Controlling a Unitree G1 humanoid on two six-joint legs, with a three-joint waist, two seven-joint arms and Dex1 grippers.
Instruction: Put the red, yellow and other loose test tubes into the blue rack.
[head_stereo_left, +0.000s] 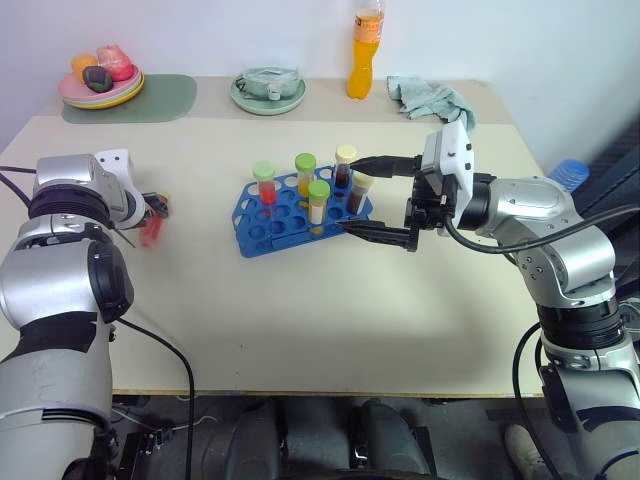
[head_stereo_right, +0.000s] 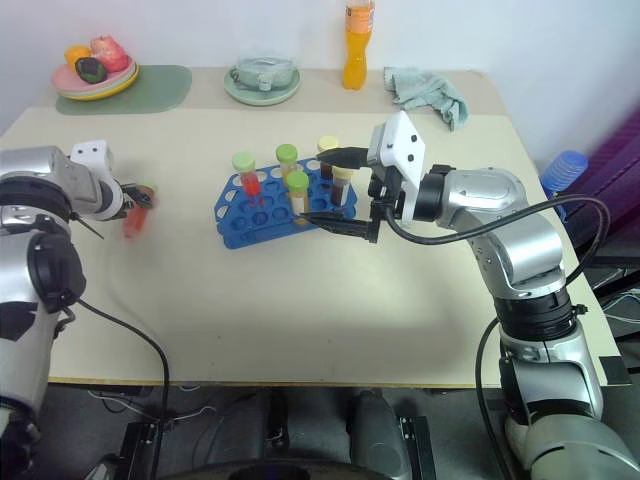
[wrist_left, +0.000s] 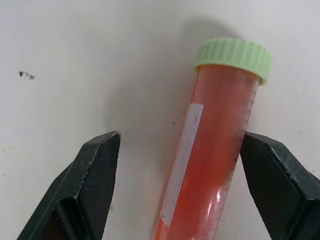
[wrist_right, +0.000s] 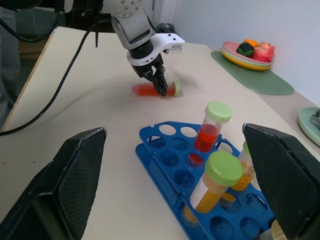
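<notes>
From the head camera, the blue rack (head_stereo_left: 300, 213) sits mid-table with several capped tubes upright in it: a red tube (head_stereo_left: 265, 184), two orange-yellow ones and two dark ones at its right end. The right gripper (head_stereo_left: 372, 195) hangs level at the rack's right end, pointing left, its two black fingers spread wide with a dark tube between them and nothing gripped. Far to the left, the left gripper (head_stereo_left: 153, 218) points down at a loose red tube (head_stereo_left: 151, 231) lying on the table (head_stereo_left: 330, 300), well apart from the rack. At the far edge stand an orange bottle (head_stereo_left: 366, 40), a crumpled cloth (head_stereo_left: 430, 98), a green dish (head_stereo_left: 268, 90) and a plate of toy food (head_stereo_left: 100, 80). The left wrist camera shows that loose tube, green cap and white label, lying flat between open fingers (wrist_left: 95, 170); one pad touches its side, the other stands clear. The right wrist camera looks past spread fingers over the rack toward the left gripper above the loose tube.
</notes>
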